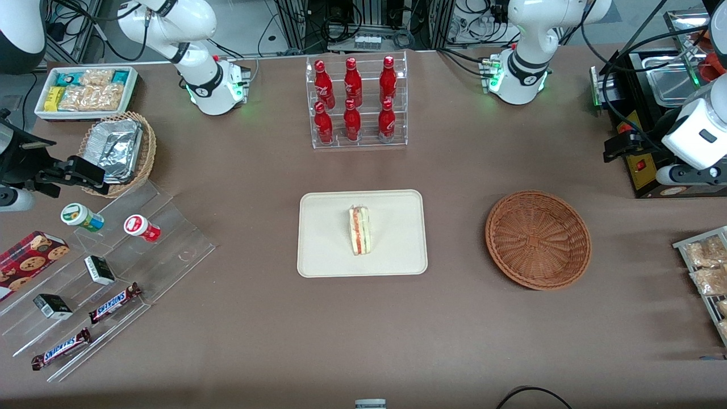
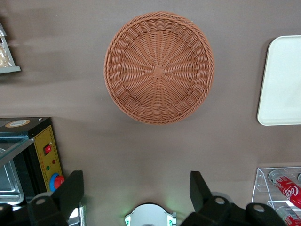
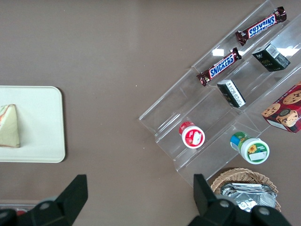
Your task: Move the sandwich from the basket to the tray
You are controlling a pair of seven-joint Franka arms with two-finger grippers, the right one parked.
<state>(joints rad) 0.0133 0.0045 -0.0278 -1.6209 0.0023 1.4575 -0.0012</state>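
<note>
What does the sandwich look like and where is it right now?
The sandwich is a small wedge of pale bread with red and green filling stripes, in what looks like clear wrap. It lies near the middle of the flat cream tray, touching only the tray. The brown woven basket beside the tray is empty. The hand is open, up above the table near the basket, holding nothing.

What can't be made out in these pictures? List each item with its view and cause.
- Sandwich: in the right wrist view, the picture's edge cuts it off.
- Tray: in the left wrist view, the edge cuts most of it off.
- Gripper: open above the table, farther from the front camera than the basket. Its fingertips are indistinct against the dark oven in the front view.
</note>
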